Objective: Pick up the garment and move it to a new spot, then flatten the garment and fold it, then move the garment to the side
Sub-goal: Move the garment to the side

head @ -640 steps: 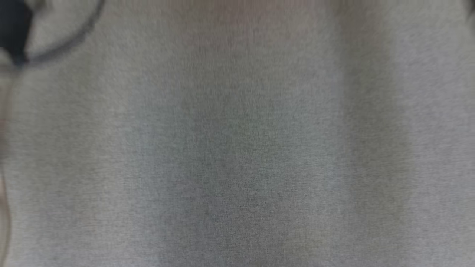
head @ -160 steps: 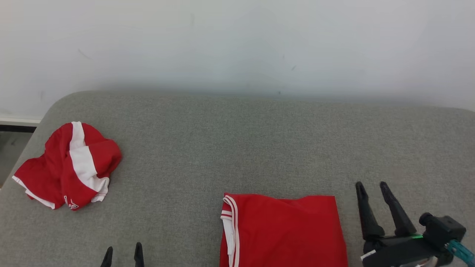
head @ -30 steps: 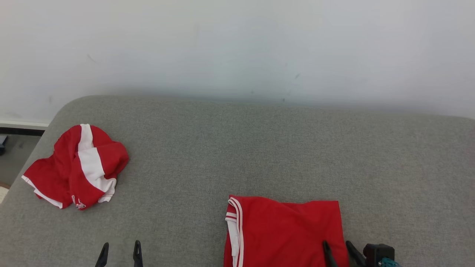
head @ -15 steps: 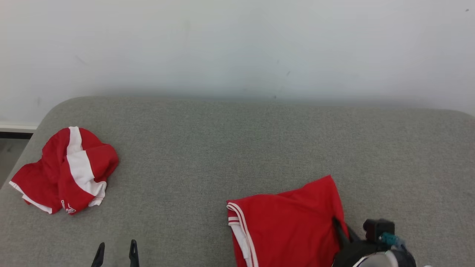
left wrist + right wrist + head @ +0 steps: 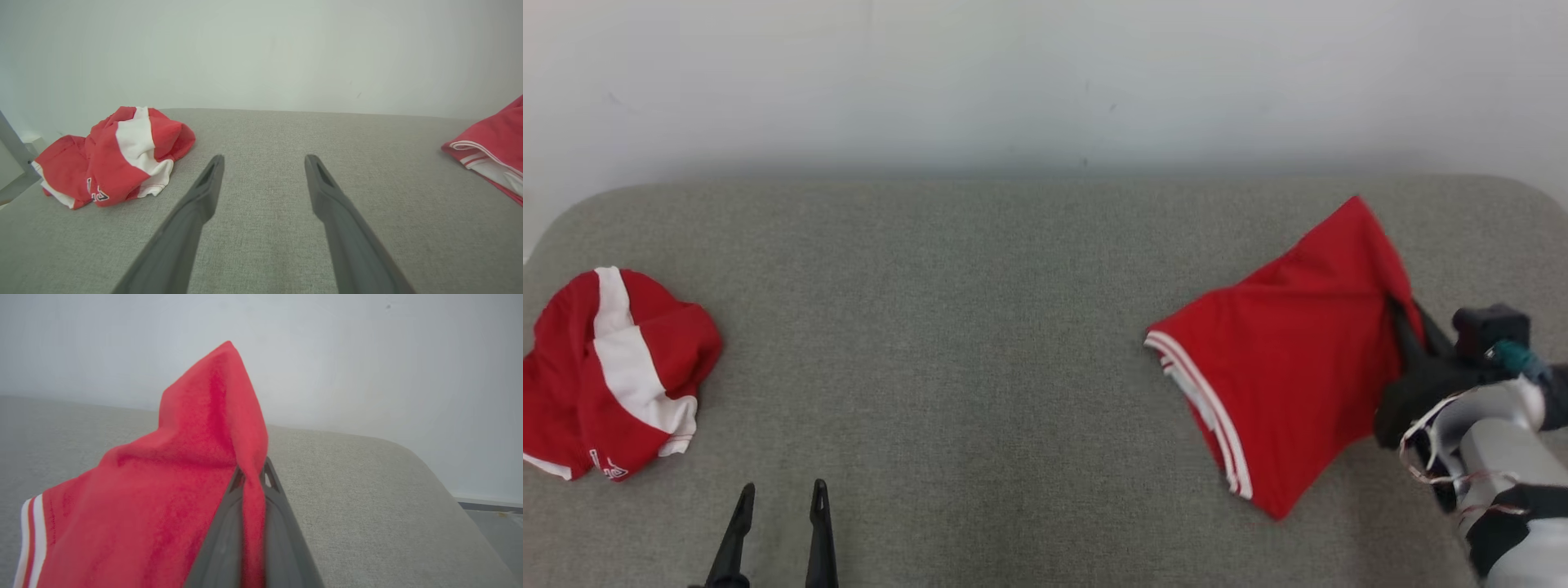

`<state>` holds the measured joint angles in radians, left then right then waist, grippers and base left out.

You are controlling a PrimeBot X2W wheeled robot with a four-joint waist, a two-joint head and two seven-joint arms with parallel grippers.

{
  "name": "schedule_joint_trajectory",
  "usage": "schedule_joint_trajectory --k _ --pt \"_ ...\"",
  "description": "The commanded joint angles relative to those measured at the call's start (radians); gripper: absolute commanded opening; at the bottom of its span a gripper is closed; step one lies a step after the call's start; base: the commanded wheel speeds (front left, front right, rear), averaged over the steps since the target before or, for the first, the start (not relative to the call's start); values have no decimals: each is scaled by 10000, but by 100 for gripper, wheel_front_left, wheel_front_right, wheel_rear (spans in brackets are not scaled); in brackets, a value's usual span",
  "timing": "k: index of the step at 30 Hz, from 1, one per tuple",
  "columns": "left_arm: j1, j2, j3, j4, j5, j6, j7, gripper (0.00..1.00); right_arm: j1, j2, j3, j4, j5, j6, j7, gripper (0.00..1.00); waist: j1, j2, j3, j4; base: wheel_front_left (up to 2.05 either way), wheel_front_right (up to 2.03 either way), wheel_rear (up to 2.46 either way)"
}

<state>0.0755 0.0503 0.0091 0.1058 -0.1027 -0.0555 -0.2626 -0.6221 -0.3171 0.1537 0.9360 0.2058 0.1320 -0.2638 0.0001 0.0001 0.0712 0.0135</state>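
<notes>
Your right gripper (image 5: 253, 473) has its jaws pinched on the red garment (image 5: 1282, 367), well right of the crumpled shirt (image 5: 613, 371). Your left gripper (image 5: 264, 161) holds its jaws wide and empty, near that shirt. Both lie on what seems a grey bed (image 5: 980, 327), with a white wall (image 5: 1045, 73) behind.

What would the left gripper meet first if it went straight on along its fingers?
Likely the bare grey cushion, then the wall, though depth is unclear. The left gripper points between the crumpled garment and the lifted garment.

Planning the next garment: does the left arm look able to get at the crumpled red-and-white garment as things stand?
Probably yes: the left pincer is open and empty, with bare grey cushion between it and the crumpled garment to its left.
</notes>
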Motion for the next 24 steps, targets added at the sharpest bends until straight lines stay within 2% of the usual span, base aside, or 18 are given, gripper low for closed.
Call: schedule_joint_trajectory --k 1,13,24 --pt "-182 1 50 -70 96 -65 -32 100 -188 -161 -25 53 -30 -21 -4 0 -1 -1 599 -258 0 0 0" --pt "-1196 80 437 -519 586 -397 -32 100 -1897 -1996 -152 460 -218 -21 -6 0 -1 -1 2090 -537 0 0 0" --pt "-1330 80 507 -1358 870 -370 -32 100 -2889 -2758 -630 973 -679 -21 -6 0 -1 -1 2894 -790 0 0 0"
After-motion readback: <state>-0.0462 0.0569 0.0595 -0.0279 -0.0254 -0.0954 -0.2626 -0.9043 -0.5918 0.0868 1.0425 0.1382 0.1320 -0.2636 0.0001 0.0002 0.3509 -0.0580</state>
